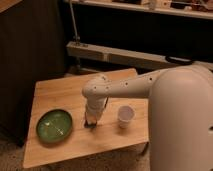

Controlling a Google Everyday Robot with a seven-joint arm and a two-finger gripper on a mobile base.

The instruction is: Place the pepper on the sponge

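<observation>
End effector (91, 122) low over table (55, 95), arm (125, 89) bent down

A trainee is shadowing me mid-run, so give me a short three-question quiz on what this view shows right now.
1. True or false: the gripper is above the wooden table, between the green plate and the white cup.
2. The white cup is: A) standing upright on the table, B) lying on the green plate, C) held in the gripper.
3. Short answer: can the pepper be made out in this view?

Key: 1 true. 2 A. 3 No. It cannot be made out, and the arm and gripper cover the spot beneath them.
</observation>
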